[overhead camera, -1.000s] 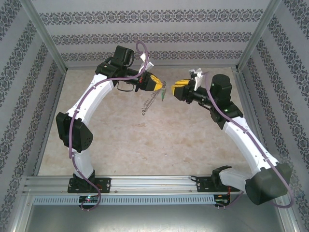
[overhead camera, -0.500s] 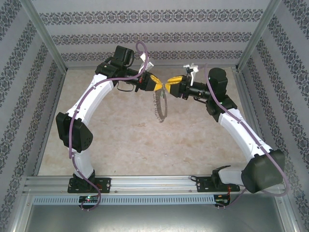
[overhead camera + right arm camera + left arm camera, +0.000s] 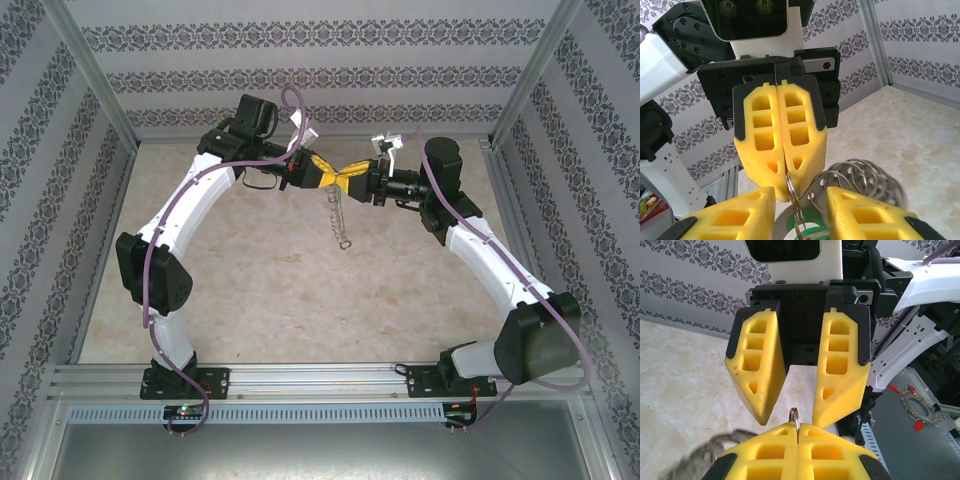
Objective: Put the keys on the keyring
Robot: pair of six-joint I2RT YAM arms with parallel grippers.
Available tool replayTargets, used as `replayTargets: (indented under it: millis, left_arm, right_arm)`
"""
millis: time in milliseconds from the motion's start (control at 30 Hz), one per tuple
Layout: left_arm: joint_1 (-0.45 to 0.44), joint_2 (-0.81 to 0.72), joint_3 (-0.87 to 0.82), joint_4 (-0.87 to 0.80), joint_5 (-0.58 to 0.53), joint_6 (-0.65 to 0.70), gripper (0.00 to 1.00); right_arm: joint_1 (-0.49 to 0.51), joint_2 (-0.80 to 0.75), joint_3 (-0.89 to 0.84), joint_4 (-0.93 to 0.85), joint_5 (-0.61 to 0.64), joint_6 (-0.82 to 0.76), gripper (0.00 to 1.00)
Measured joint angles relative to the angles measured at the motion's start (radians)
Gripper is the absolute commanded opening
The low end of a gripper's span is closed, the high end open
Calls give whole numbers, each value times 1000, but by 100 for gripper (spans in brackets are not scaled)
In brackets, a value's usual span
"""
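Since a second earlier the keyring (image 3: 338, 216) had swung from a slant toward the left into a narrow hang straight below the two grippers. The right gripper (image 3: 792, 419) had come across from well apart until its tips stood just beside those of the left gripper (image 3: 786, 194), which had kept its place.

The keyring hung in the air over the far middle of the table (image 3: 250, 290). The top of its loop was pinched by the left gripper, whose yellow fingers (image 3: 760, 140) were pressed flat together on the thin wire. Below that grip the loop drooped like a chain, and a cluster of small metal rings (image 3: 860, 175) fanned out to one side of it.

The key (image 3: 811, 220) showed as a bright green head low in the right wrist view, against the ring wire and between the right gripper's two fingers. Its blade was hidden. Those fingers stood apart, one on each side of the wire, with a clear gap between them. Whether either pad touched the green head could not be told, as it sat at the very edge of the view.

Both arms reached inward from the near edge, wrists level and facing each other in front of the patterned back wall (image 3: 320, 80).
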Motion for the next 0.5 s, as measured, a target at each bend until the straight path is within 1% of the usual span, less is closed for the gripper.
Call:
replayTargets:
  millis: [100, 167, 233, 367, 500]
  left_arm:
    - [0, 0, 0, 0, 3, 0, 0]
    - [0, 0, 0, 0, 3, 0, 0]
    - [0, 0, 0, 0, 3, 3, 0]
    - [0, 0, 0, 0, 4, 6, 0]
    - [0, 0, 0, -1, 2, 8, 0]
  right_arm:
    - [0, 0, 0, 2, 0, 1, 29]
    - [-1, 0, 0, 6, 0, 2, 33]
    - [-2, 0, 0, 11, 0, 4, 33]
    - [-6, 0, 0, 18, 0, 8, 26]
    - [-8, 8, 7, 21, -10, 20, 16]
